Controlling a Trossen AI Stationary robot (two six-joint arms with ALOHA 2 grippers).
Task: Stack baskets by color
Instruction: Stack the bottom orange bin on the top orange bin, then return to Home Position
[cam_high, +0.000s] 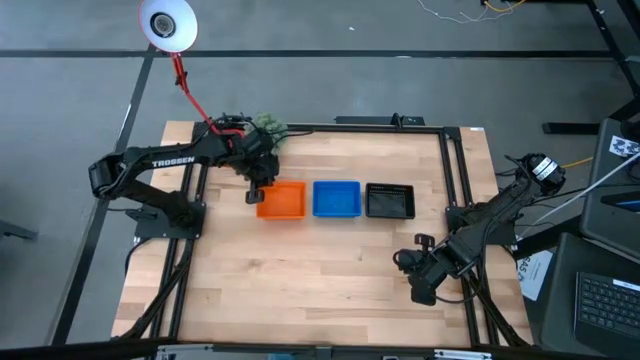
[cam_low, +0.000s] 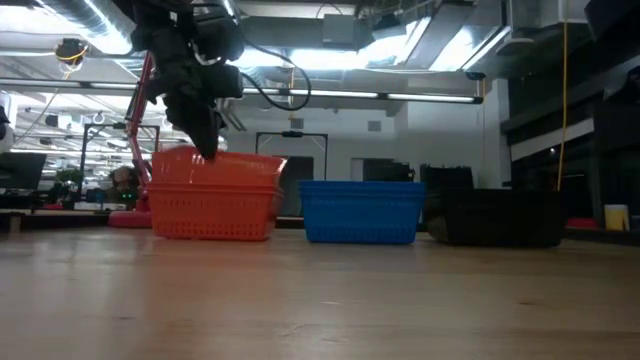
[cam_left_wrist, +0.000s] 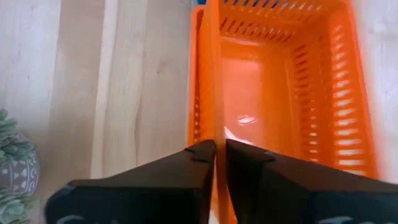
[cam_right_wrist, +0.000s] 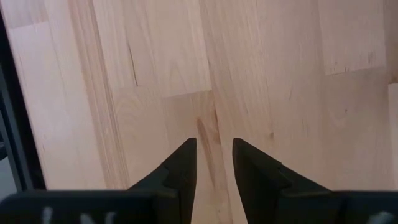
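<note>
Orange baskets (cam_high: 284, 201) sit nested at the left end of a row, with a blue basket (cam_high: 336, 198) in the middle and a black basket (cam_high: 390, 201) at the right, all on their bottoms. In the low view the top orange basket (cam_low: 215, 168) lies a little tilted in the one below (cam_low: 215, 215). My left gripper (cam_high: 256, 193) is shut on the top orange basket at its back side. My right gripper (cam_high: 420, 287) stands open above bare wood (cam_right_wrist: 214, 93) near the table's right front, with nothing between its fingers. My left gripper pinches the top orange basket's back wall (cam_left_wrist: 212, 121) at its rim, one finger inside the basket and one outside. The fingers (cam_left_wrist: 186, 165) slant down from the table's far left. The basket rests in the orange one below, its held side slightly higher.
A fuzzy green ball plant (cam_high: 268, 125) stands just behind my left gripper. A red lamp arm (cam_high: 190, 88) with a white head (cam_high: 167, 22) rises at the far left. Black frame rails (cam_high: 455, 170) run along the table's sides. The near half of the wooden table (cam_high: 320, 290) is bare.
</note>
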